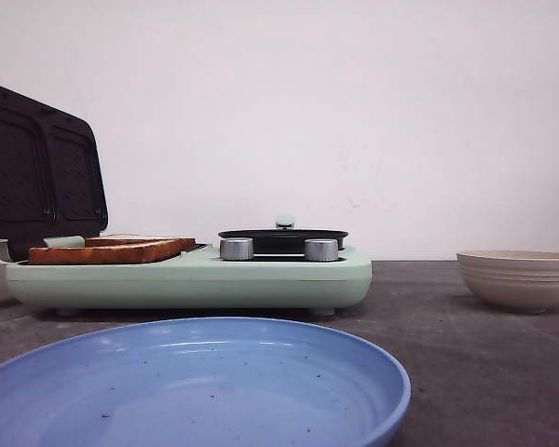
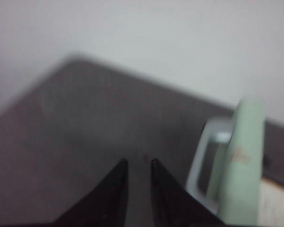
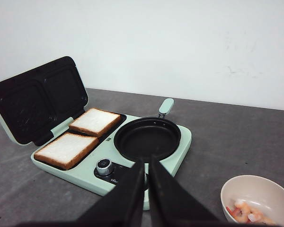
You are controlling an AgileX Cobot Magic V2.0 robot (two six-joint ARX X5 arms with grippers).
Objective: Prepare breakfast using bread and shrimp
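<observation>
While the right gripper [image 3: 146,163] hangs with its fingers nearly closed on nothing, the left gripper [image 2: 138,165] is slightly parted and also bare. Two slices of bread [image 3: 81,136] lie side by side on the open green grill [image 3: 177,158]. Shrimp [image 3: 248,212] sit in the beige bowl [image 3: 270,189] on the worktop [image 3: 227,132].

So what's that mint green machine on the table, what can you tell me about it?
The mint green breakfast maker looks like plastic and sits flat on the dark table. Its hinged lid stands open, dark ridged plates inside. Two bread slices lie side by side on the grill half. Beside them rests an empty black pan with a green handle. Two silver knobs face front.
</observation>
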